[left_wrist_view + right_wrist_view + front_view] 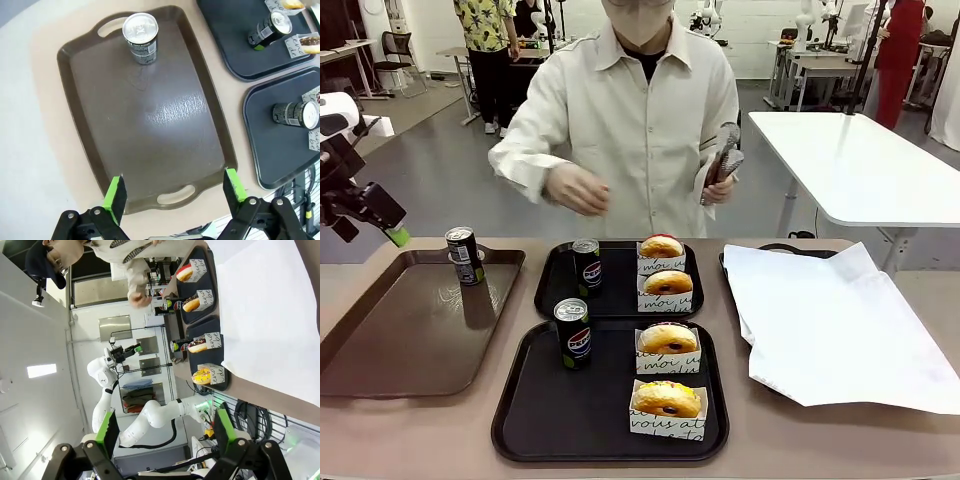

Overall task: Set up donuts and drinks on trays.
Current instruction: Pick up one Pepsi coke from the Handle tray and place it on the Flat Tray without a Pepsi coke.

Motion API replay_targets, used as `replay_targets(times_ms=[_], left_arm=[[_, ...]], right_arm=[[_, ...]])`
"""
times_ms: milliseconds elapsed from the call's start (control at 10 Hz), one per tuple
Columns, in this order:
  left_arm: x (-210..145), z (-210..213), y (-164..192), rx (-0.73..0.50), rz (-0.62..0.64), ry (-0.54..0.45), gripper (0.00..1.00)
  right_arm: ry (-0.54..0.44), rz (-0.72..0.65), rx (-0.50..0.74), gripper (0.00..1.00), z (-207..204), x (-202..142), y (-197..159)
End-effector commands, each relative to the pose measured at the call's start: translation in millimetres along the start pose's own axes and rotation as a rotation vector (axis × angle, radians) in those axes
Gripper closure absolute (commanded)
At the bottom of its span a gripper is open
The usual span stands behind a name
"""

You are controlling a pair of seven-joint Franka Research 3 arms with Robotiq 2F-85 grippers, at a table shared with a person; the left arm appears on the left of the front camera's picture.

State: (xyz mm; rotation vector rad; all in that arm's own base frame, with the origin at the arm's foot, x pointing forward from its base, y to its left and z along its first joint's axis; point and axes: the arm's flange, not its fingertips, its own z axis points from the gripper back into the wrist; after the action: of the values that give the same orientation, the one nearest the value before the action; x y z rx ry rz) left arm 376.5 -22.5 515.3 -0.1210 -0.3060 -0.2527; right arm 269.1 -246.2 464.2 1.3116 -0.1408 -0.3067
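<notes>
Black can (141, 37) ahead of left hand (175, 192), spread wide, empty: light, rigid, slick; best pinched mid-body, upright, gently.

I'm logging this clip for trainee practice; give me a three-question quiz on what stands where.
1. How many cans stand on the brown tray?
2. True or false: each black tray holds one can and two donuts.
3. What does the person's hand hold? A) a can B) tongs C) a donut

Key:
1. One can; the near black tray and far black tray hold the others.
2. True.
3. B, tongs.
</notes>
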Motion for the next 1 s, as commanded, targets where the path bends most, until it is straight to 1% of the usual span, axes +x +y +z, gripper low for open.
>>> replay_targets(times_ms=[0,100,200,300,400,500,600,700,800,900], left_arm=[[-3,2,1,-0.001,-0.008,0.003,0.00],[0,0,0,0.000,0.000,0.000,0.00],[3,15,23,-0.279,0.100,-0.047,0.00],[4,25,63,-0.553,0.279,-0.103,0.00],[-4,26,99,-0.664,0.380,-0.132,0.00],[-15,20,127,-0.758,0.424,-0.152,0.00],[-41,12,156,-0.935,0.481,-0.203,0.00],[-53,0,182,-1.070,0.529,-0.213,0.00],[-61,-15,205,-1.165,0.569,-0.180,0.00],[-81,-30,217,-1.247,0.609,-0.132,0.00]], right_arm=[[-0.005,0.014,0.022,0.00,-1,1,2],[-0.005,0.014,0.022,0.00,-1,1,2],[-0.005,0.014,0.022,0.00,-1,1,2],[-0.005,0.014,0.022,0.00,-1,1,2],[-0.005,0.014,0.022,0.00,-1,1,2],[-0.005,0.014,0.022,0.00,-1,1,2],[-0.005,0.014,0.022,0.00,-1,1,2],[-0.005,0.014,0.022,0.00,-1,1,2],[-0.005,0.014,0.022,0.00,-1,1,2],[-0.005,0.014,0.022,0.00,-1,1,2]])
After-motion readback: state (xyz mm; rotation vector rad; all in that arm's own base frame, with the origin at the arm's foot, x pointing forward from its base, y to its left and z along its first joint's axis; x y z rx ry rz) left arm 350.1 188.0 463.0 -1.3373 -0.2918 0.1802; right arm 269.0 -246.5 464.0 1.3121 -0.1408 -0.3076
